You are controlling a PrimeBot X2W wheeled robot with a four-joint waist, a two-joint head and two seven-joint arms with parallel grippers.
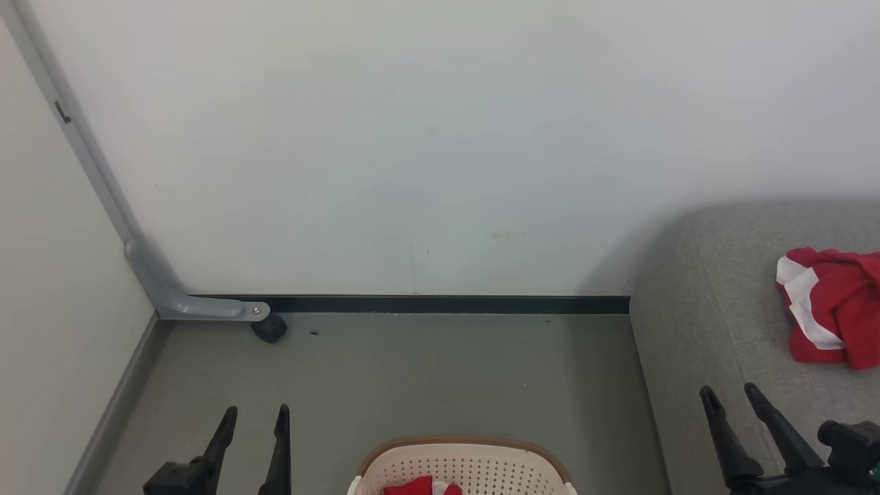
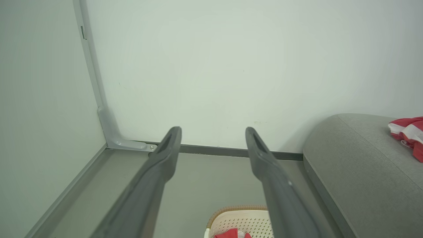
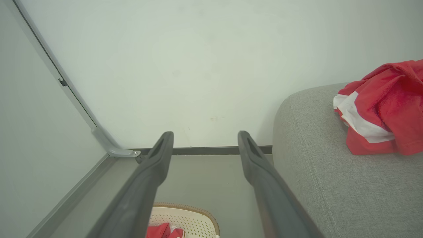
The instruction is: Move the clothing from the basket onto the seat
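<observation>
Meeting a plain white wall (image 1: 440, 137), smooth grey-green floor (image 1: 426, 371) lay lower centre; rounded fabric seat (image 1: 708, 309) right; left gripper (image 1: 256, 411) and right gripper (image 1: 729, 390) jaws gaped, empty.

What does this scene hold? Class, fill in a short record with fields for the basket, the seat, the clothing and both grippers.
basket: cream, perforated, on the floor, left of the seat
in basket: red cloth with a bit of white
on seat: crumpled red-and-white garment
left gripper: open, empty
right gripper: open, empty, seen against the seat
task: partly done
</observation>
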